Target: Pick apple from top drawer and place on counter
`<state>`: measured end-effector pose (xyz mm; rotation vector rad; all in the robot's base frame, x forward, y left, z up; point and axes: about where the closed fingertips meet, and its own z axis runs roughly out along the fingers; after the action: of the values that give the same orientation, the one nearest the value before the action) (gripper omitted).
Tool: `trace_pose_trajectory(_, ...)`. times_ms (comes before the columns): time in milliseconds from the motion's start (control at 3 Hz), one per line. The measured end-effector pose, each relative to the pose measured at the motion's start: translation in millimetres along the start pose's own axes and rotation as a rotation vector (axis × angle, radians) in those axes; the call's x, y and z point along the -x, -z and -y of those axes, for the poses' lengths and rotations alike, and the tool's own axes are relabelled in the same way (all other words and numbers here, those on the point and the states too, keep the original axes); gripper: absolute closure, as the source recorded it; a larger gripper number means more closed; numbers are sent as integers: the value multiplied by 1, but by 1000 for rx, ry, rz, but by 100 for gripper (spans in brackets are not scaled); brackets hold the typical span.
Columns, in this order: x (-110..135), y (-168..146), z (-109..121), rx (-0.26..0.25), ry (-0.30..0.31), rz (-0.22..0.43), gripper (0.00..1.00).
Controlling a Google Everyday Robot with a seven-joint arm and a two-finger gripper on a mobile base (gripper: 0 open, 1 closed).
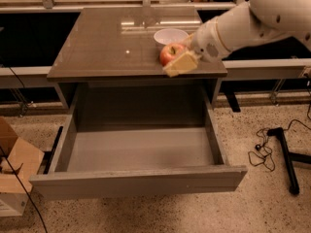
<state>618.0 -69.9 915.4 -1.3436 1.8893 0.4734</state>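
The red apple (169,53) with yellowish patches is held in my gripper (178,58) just above the front right part of the brown-grey counter (107,47). The gripper's tan fingers (181,63) are shut around the apple; my white arm reaches in from the upper right. The top drawer (136,149) is pulled wide open below the counter, and its grey floor is bare.
A white bowl (170,35) sits on the counter just behind the apple. A cardboard box (14,166) stands on the speckled floor at the left. A black stand and cables (279,147) lie on the floor at the right.
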Motion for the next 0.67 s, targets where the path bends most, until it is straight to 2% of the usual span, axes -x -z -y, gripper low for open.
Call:
trace_pose_trajectory(333,51,2,22,-29,27,63,100)
trace_pose_trajectory(667,85,-24,35,-39,17,105,100)
